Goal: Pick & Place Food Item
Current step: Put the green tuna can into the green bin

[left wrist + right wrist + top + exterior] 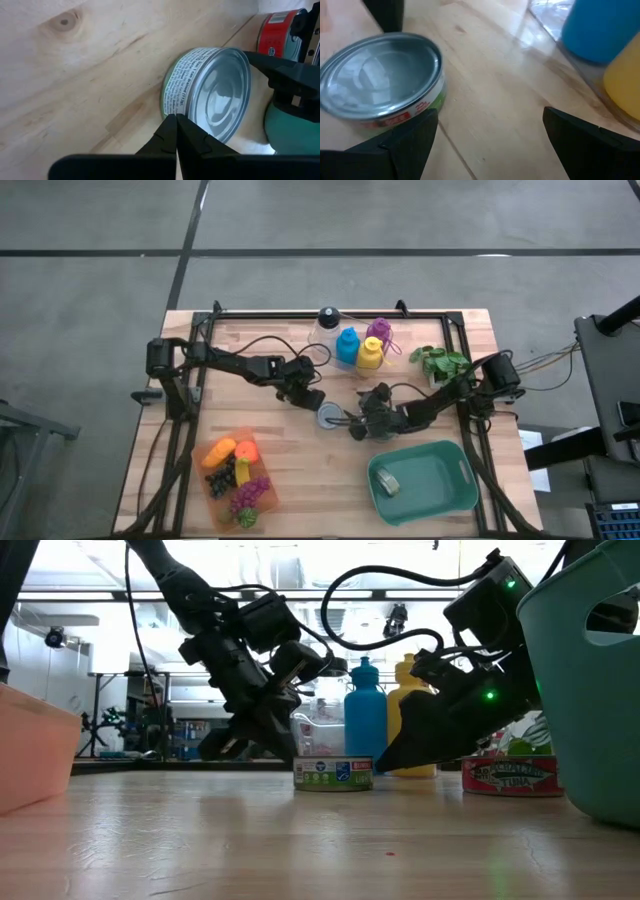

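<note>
We're lining up the wide-open, empty right gripper (352, 423) beside the green-labelled can (329, 416) at mid-frame on the tabletop (300, 480), left gripper (315, 402) pinched shut alongside; next we're needing to straddle it.

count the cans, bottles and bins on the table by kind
cans: 3, the green-label can between the grippers, the red-label can and the can in the teal bin
bottles: 4, blue bottle, yellow bottle, purple bottle, clear bottle
bins: 2, teal bin and orange tray
total: 9
</note>
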Robot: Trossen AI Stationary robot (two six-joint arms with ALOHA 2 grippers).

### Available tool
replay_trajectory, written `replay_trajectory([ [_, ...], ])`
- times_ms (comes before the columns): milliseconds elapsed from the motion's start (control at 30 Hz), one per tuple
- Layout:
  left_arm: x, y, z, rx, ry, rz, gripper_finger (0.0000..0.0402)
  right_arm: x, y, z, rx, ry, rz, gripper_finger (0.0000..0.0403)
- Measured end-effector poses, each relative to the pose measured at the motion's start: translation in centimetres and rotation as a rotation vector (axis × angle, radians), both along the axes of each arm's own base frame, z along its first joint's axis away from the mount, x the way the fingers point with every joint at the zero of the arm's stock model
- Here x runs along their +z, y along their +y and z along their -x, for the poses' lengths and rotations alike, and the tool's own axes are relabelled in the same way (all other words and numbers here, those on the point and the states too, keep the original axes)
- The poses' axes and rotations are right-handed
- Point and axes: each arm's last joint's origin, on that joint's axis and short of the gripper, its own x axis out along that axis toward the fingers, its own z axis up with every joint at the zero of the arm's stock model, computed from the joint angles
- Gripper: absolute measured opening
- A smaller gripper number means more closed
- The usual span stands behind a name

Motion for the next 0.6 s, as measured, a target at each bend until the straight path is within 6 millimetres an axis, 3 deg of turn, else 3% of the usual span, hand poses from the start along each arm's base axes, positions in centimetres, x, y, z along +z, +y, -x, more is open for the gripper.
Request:
replay_trajectory([
  [267, 0.0, 0.0, 0.0, 0.000, 0.000, 0.000, 0.0001, -0.1, 0.3, -0.1, 0.162, 0.082, -0.002, 0.0358],
  [600, 0.0, 0.0, 0.0, 0.001, 0.004, 0.000, 0.0001, 0.2, -0.5, -1.0, 0.187, 0.128, 0.044, 0.0358],
])
